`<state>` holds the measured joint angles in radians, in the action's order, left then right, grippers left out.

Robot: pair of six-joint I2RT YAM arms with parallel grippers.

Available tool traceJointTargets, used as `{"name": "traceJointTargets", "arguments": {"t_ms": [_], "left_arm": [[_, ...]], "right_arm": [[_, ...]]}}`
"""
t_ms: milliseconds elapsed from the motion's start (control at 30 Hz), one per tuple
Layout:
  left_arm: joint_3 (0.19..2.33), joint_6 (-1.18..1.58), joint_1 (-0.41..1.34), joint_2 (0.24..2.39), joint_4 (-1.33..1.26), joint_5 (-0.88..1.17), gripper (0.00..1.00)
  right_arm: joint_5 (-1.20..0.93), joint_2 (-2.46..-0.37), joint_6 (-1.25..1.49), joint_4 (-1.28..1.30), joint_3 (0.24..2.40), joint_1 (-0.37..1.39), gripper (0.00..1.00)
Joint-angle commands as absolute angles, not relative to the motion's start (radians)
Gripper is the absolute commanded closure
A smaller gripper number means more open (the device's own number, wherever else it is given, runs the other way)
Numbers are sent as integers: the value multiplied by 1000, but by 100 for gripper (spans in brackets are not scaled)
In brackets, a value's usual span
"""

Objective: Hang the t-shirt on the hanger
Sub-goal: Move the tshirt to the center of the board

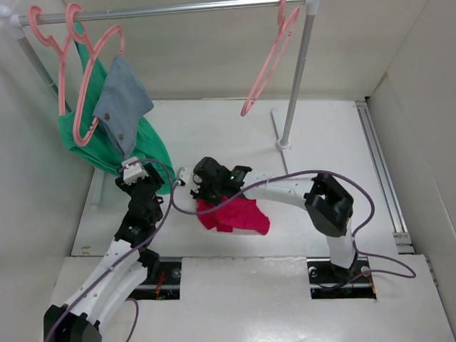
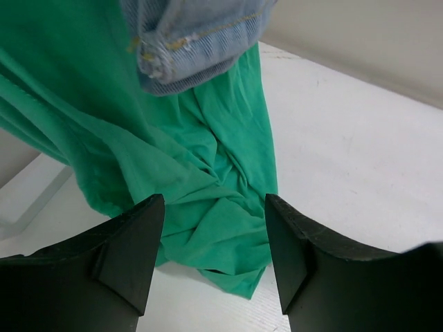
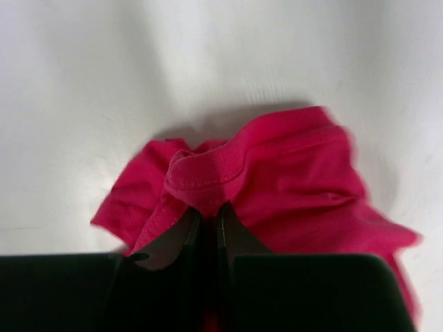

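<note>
The crimson t-shirt [image 1: 239,216] lies crumpled on the white table, near the centre. My right gripper [image 1: 204,197] is shut on its ribbed neck band, as the right wrist view shows, with the t-shirt [image 3: 277,180] bunched just past the gripper [image 3: 208,216]. The empty salmon-pink hanger [image 1: 269,65] hangs on the rail at the upper right. My left gripper [image 1: 133,171] is open and empty; in the left wrist view the gripper [image 2: 214,228] hovers above the hem of the green garment [image 2: 173,173].
A green garment [image 1: 135,146] and a grey-blue buttoned garment [image 1: 122,100] hang on pink hangers at the left of the metal rail [image 1: 178,10]. The rail's upright pole [image 1: 296,85] and foot stand at the back right. White walls enclose the table.
</note>
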<state>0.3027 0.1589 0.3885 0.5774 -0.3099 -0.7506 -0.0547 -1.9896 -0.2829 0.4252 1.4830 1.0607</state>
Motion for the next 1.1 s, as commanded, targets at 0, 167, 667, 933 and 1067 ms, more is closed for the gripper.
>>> {"name": "traceJointTargets", "arguments": {"t_ms": [0,167,667,933,1067], "left_arm": [[314,172,374,555,-345,-735,44],[389,129,365,626,-307,-695,44],[696,-285,365,908,-35,4,41],[573,-490,433,917,21,201,23],[497,-569,433,972,-41,288,12]], "right_arm": [[-219,-1835,-265,376,1667,1089,100],[-209,-1584,-129,79,1492,1078,100],[-318,-1189,-156,20,622,674,16],[-126,-1090,-46,69,690,735,19],[-94,-1236,-46,60,790,793,20]]}}
